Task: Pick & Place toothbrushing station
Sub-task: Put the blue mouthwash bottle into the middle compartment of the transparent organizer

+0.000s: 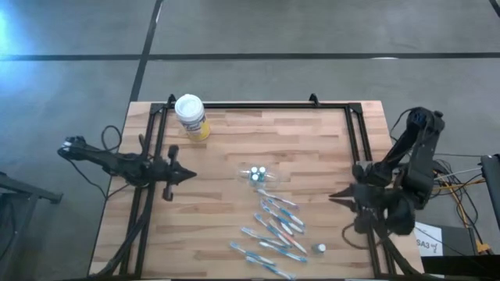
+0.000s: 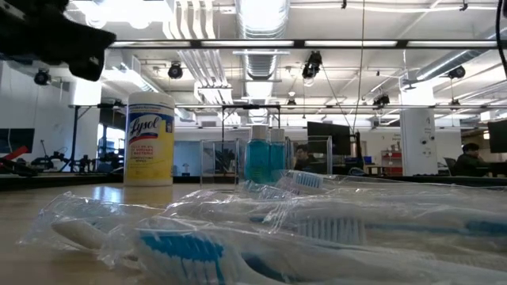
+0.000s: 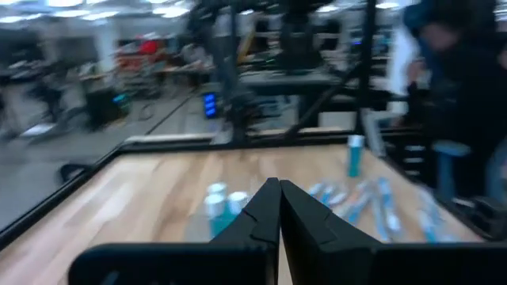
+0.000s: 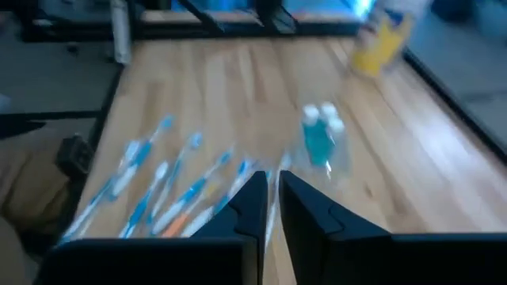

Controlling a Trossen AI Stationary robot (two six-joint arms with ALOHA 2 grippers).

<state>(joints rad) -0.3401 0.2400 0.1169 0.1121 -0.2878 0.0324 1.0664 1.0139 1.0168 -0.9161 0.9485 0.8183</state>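
Observation:
Several wrapped blue-and-white toothbrushes (image 1: 275, 226) lie scattered flat on the wooden table's near right part; they also show in the low view (image 2: 317, 229) and in both wrist views (image 3: 372, 198) (image 4: 174, 190). A small clear pouch (image 1: 256, 174) holding little white-capped blue bottles (image 4: 321, 138) stands just beyond them. One tiny white-topped tube (image 1: 320, 248) stands upright near the brushes. My left gripper (image 1: 193, 176) hangs shut at the table's left, pointing level toward the pouch. My right gripper (image 1: 331, 195) hangs shut at the right edge, pointing toward the brushes. Both are clear of everything.
A yellow canister (image 1: 191, 117) with a white lid stands at the far left of the table. A black frame (image 1: 258, 105) runs along the table's far edge and both sides. Bare wood lies between my left gripper and the pouch.

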